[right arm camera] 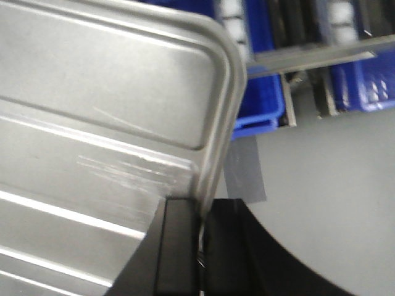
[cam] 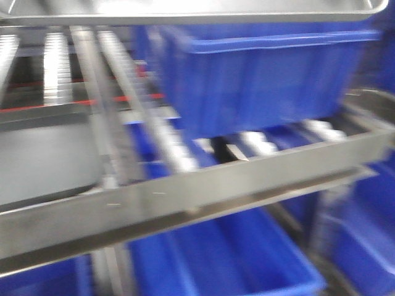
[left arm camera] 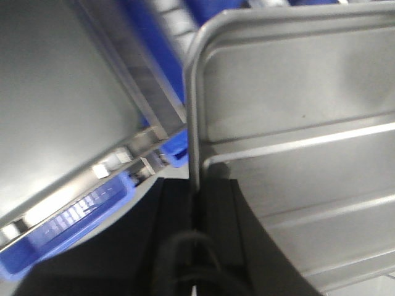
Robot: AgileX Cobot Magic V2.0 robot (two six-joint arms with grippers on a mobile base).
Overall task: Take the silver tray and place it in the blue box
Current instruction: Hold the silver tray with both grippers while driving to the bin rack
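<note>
The shiny silver rectangular metal tray point(left arm camera: 296, 123) rides higher than the bright-blue plastic crate point(cam: 259, 80) — left hand point(left arm camera: 196, 203) and right hand point(right arm camera: 200, 216) clench opposite rims to hold it level.

Narrow gap, 12 o'clock, between silver metal tray point(cam: 185, 11) and bright-blue plastic crate point(cam: 259, 80); steel rack rail point(cam: 185, 194) blocks 6 o'clock.

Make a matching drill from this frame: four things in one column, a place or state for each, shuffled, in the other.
1 silver tray
2 blue box
3 left gripper
4 grey tape

A sits on the roller rack
B stuck on the floor
C shiny, with lengthwise ridges
D shut on a metal rim

Pairs: 1-C, 2-A, 3-D, 4-B
</note>
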